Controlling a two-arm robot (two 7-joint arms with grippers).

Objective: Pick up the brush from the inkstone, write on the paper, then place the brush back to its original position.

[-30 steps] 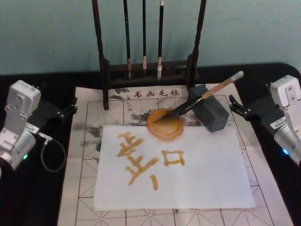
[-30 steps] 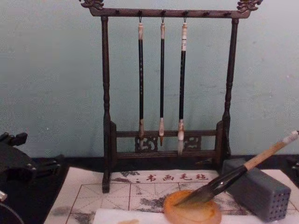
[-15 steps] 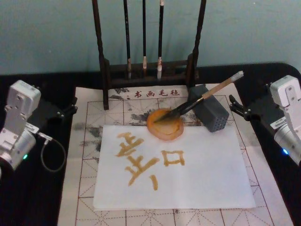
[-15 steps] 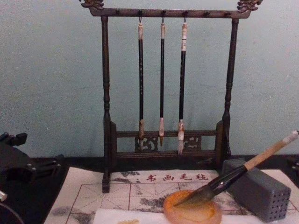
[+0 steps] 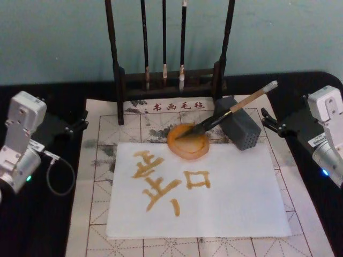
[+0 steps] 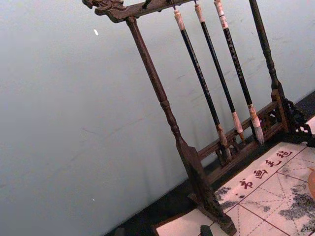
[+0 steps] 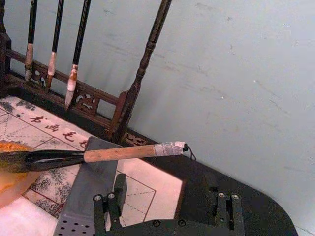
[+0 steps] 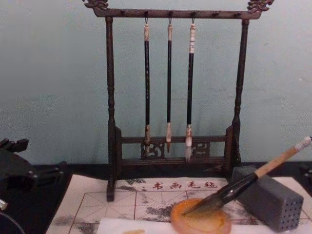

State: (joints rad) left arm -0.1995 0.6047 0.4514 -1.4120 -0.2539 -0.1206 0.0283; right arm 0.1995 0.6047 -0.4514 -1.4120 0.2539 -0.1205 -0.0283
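a staged calligraphy corner: black table (image 5: 80,92) against a bare pale-green wall (image 5: 53,37), a dark wooden rack (image 8: 110,73) hung with thin brushes (image 8: 169,83), a red-gridded mat (image 5: 96,214), an amber inkstone (image 5: 187,145).

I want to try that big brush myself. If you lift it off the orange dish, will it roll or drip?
The brush has a round handle propped on the grey block, so it could probably roll if nudged. Its tuft sits in the inkstone, so it's likely wet, floppy and drippy.
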